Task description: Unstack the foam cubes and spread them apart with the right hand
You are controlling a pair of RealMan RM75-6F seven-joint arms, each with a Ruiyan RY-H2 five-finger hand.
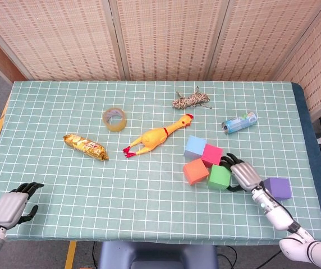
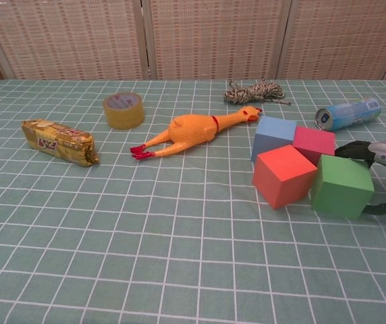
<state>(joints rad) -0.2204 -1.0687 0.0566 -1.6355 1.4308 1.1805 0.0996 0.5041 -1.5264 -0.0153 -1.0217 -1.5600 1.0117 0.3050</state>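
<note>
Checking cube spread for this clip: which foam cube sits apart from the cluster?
The purple cube, alone to the right of the right hand; the other four cubes sit bunched together.

Almost nothing I can see here is readable. At the left of the chest view, the gold snack packet [image 2: 59, 142] has red and white lettering along its side, too blurred for me to make out. The blue can [image 2: 347, 113] lying on its side at the upper right has pale markings I cannot read. The tape roll [image 2: 123, 110] near the upper left shows a faint reddish mark on its top, also illegible. No numbers or signs appear anywhere.
</note>
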